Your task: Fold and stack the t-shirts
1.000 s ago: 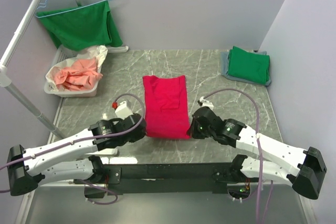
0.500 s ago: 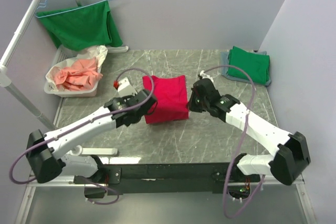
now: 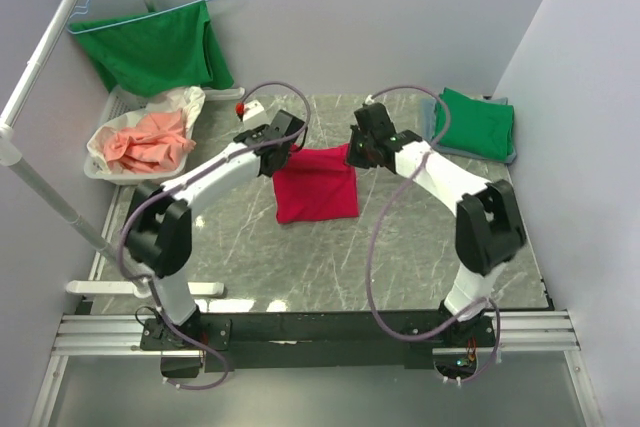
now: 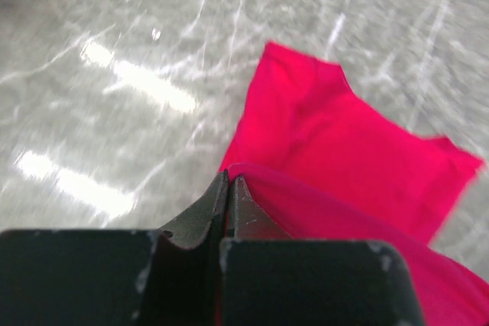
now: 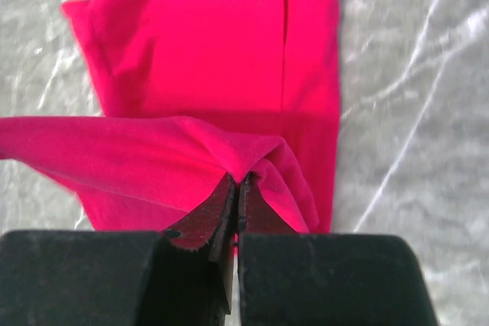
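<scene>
One red t-shirt [image 3: 318, 192] is clamped by the left hand [image 4: 229, 182] and right hand [image 5: 238, 181].

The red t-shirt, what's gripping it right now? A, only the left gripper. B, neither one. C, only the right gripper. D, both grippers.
D: each wrist view shows shut fingers pinching a fold of the red t-shirt, the left gripper at one corner and the right gripper at the other.
</scene>
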